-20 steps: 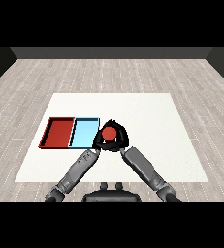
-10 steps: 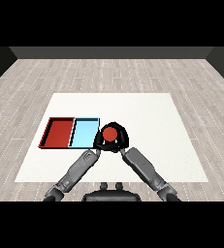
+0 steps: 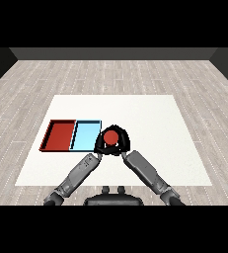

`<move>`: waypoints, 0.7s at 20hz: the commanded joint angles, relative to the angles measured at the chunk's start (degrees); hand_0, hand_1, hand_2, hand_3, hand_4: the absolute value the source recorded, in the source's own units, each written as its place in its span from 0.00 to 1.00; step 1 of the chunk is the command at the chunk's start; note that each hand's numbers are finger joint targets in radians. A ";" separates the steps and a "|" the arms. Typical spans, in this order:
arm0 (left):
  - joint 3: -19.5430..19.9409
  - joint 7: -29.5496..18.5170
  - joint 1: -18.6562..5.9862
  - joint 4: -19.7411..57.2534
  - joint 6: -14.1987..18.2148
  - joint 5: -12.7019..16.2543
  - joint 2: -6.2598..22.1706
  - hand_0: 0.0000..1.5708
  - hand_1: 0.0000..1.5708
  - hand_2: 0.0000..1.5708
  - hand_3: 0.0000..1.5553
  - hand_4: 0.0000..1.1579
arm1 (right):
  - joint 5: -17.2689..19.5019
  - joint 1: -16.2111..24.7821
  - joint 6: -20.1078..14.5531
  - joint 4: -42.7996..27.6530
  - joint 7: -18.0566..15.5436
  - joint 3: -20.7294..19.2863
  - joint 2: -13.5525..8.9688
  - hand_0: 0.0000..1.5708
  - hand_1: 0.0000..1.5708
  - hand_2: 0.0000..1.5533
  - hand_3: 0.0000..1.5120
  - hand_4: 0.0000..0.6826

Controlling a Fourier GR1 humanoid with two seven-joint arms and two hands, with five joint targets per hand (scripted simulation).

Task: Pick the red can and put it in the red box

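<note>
White table (image 3: 155, 118), red tray (image 3: 61, 135) touching light blue tray (image 3: 85, 136) (side by side, left half)

red can (image 3: 111, 138) sides hidden by hands, only top visible

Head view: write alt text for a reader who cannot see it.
A round red can is enclosed by the black right robot hand and the black left robot hand, just right of a shallow light blue tray. A shallow red tray lies beside the blue one on its left, both on a white table.
</note>
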 commanded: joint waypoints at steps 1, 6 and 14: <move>-2.05 -2.43 -2.22 1.00 1.41 2.22 -2.70 1.00 1.00 0.98 0.93 0.83 | -3.23 0.15 5.26 -1.50 2.76 -3.64 -0.35 0.94 0.94 0.93 0.92 0.78; 0.36 -2.30 -2.03 0.99 -0.51 1.48 -2.74 1.00 1.00 1.00 0.96 0.98 | 0.49 1.05 5.65 -2.81 2.70 -2.04 1.15 0.00 0.00 0.00 0.00 0.00; 1.08 -4.30 -1.79 3.02 -1.27 0.74 -2.78 1.00 1.00 1.00 0.96 0.99 | 4.58 1.92 5.90 -9.14 8.19 -3.86 -1.43 0.00 0.00 0.00 0.00 0.00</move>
